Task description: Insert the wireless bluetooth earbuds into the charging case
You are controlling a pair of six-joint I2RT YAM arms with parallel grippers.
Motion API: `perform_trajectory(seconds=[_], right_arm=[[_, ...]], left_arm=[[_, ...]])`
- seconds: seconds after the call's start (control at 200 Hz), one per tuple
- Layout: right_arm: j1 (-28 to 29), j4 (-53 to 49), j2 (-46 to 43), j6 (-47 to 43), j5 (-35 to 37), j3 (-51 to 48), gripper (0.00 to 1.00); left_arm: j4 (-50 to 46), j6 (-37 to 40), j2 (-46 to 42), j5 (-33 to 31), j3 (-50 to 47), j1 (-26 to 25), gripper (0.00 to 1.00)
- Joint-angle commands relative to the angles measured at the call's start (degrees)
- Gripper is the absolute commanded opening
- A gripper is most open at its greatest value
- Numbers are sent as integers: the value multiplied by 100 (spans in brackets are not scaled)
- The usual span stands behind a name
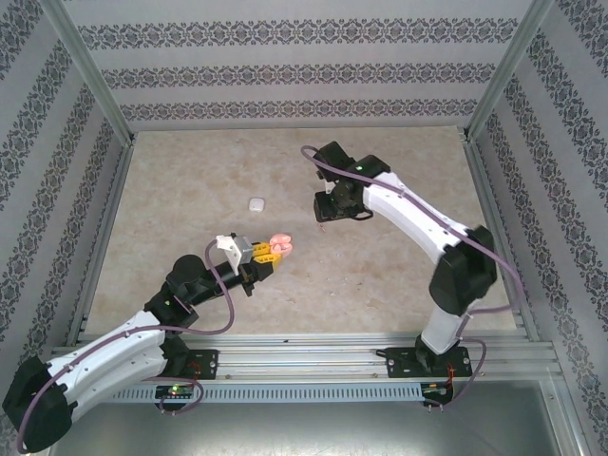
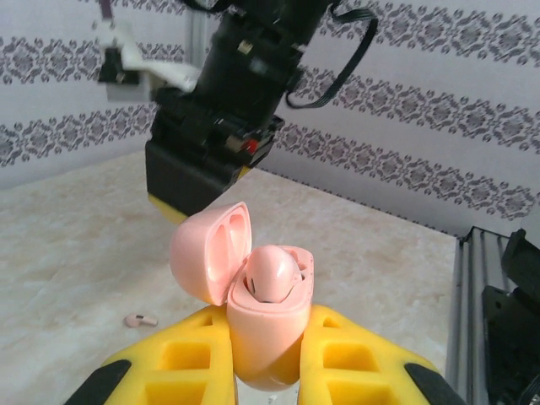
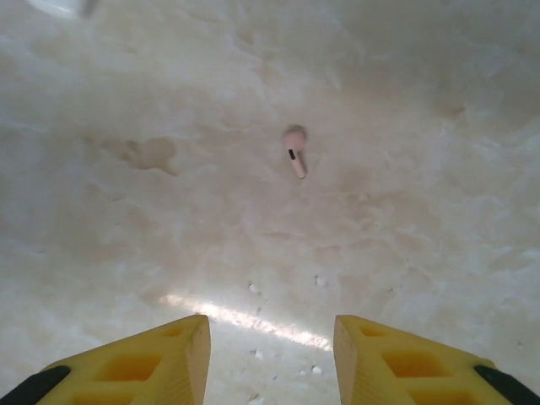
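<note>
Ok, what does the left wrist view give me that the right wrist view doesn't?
Left wrist: the left gripper shut on the pink charging case, lid open, one earbud seated inside, and the right gripper hanging beyond it.
Right wrist: a close look down at the loose earbud on the table, ahead of the right gripper's open fingers, nothing held.
Both: the marble tabletop and a loose pink earbud on it, likely the same one, tiny in the left wrist view.
</note>
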Motion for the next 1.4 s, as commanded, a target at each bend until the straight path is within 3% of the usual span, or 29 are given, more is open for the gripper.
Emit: perform_trajectory(seconds=[0.0,0.26,0.455,0.994,1.394], right_arm=[[-83,-22,572,-232,1,423,43],[-291,-216,2131,-452,-139,1294,43],[-417,-361,2737,-564,-162,1704,42],[-429,-471,3294,-725,-423,1938,38],[-421,-537,3279,-761,-398,1841,19]], left_arm=[[-59,-9,35,-226,-83,0,0],[76,-18,218,-241,-159,0,0],[112,11,238,-292,-237,4,0],[197,50,401,-304,-256,9,0],[196,44,386,-244,-234,10,0]])
